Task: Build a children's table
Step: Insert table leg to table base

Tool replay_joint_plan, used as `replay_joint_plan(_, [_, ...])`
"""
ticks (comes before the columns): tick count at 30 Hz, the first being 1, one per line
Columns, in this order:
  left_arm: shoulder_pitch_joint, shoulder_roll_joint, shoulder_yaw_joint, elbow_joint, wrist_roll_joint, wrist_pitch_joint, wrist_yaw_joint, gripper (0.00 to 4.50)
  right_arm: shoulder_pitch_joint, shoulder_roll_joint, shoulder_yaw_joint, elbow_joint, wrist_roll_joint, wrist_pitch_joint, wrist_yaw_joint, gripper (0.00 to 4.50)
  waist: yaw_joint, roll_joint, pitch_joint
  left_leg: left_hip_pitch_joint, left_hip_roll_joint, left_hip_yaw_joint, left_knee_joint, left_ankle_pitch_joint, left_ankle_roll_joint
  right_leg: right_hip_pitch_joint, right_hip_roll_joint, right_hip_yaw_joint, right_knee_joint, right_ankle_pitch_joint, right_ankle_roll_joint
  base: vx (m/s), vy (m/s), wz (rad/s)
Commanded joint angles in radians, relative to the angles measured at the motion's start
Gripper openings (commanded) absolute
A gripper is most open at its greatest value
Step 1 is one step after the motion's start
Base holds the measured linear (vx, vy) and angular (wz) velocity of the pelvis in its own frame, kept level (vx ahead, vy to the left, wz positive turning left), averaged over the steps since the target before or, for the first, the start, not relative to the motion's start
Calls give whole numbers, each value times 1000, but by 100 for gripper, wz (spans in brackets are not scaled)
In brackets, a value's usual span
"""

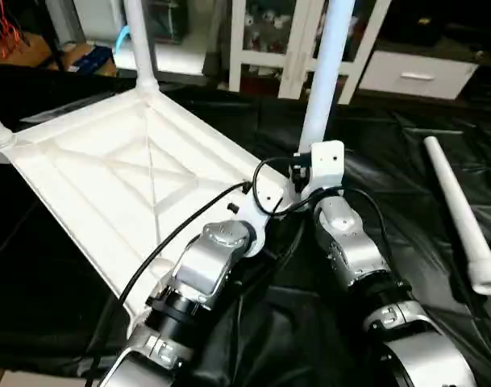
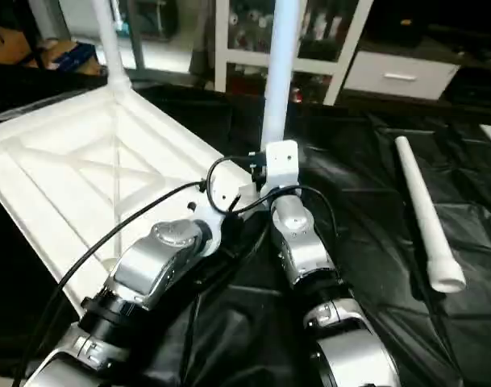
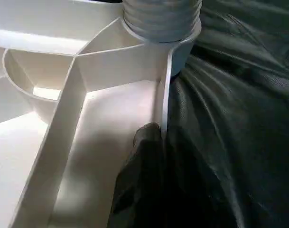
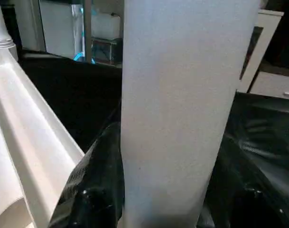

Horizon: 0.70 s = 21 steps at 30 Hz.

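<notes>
While the white table top (image 1: 108, 185) lies upside down on the black cloth (image 1: 406, 161) with legs standing in its corners, the right gripper (image 4: 168, 209) clamps the near upright leg (image 1: 326, 72). The left gripper (image 3: 144, 156) is closed, pressing the top's rim. One loose leg (image 1: 463, 214) lies well apart at right.

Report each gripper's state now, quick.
Left gripper: shut on the table top, pinching its edge wall.
Right gripper: shut on the upright leg at the near corner socket.
</notes>
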Motion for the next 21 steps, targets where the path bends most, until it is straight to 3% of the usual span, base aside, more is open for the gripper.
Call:
replay_joint_plan(1, [-3,11,63,-3,7,-39,46,0,75,-23,-29,180,-43,32,-63,184,4,-3,-38,7,63,-19,-62,-50,104,25,-50,27,-32,147,-259,0,0,0])
replay_joint_plan(2, [-3,11,64,-2,8,-40,47,0,75,-22,-31,182,-41,26,-62,184,4,-3,-38,7,63,-19,-62,-50,104,25,-50,27,-32,147,-259,0,0,0])
replay_joint_plan(4, [-5,14,65,-1,9,-45,49,0,74,-19,-30,184,-40,0,-47,184,6,0,-34,12,68,-20,-68,-127,86,20,-46,27,-43,11,-254,0,0,0])
replay_joint_plan(6, [-5,18,63,-1,6,-49,50,0,77,-16,-23,175,-42,-32,-19,184,7,1,-35,14,69,-21,-70,-148,67,18,-45,27,-45,-30,-243,0,0,0])
replay_joint_plan(9, [-3,21,60,-3,5,-50,50,0,84,-8,-31,161,-24,-49,20,184,8,1,-37,12,67,-21,-68,-127,65,21,-44,27,-41,-4,-237,0,0,0])
replay_joint_plan(10, [-3,23,59,-4,3,-51,50,0,88,-9,-28,149,-29,-73,22,184,10,1,-39,12,66,-19,-63,-80,77,24,-44,27,-34,54,-244,0,0,0])
replay_joint_plan(13, [-2,26,59,-2,3,-54,47,0,89,-11,-14,144,-37,-89,51,184,11,0,-42,12,64,-17,-58,-47,100,27,-44,27,-29,107,-260,0,0,0])
replay_joint_plan(16, [1,33,57,-1,3,-61,42,0,113,-15,2,95,-38,-119,103,257,15,-1,-44,13,65,-16,-54,-23,123,29,-45,26,-26,124,-273,0,0,0])
replay_joint_plan(18, [2,38,54,-2,3,-66,38,0,126,-20,5,71,-42,-127,119,273,15,1,-44,10,64,-17,-53,-18,129,31,-45,26,-25,126,-275,0,0,0])
replay_joint_plan(21, [6,49,45,-3,3,-85,25,0,153,-32,11,21,-49,-132,149,299,10,-9,-46,4,64,-18,-48,-5,148,32,-45,27,-21,141,-283,0,0,0])
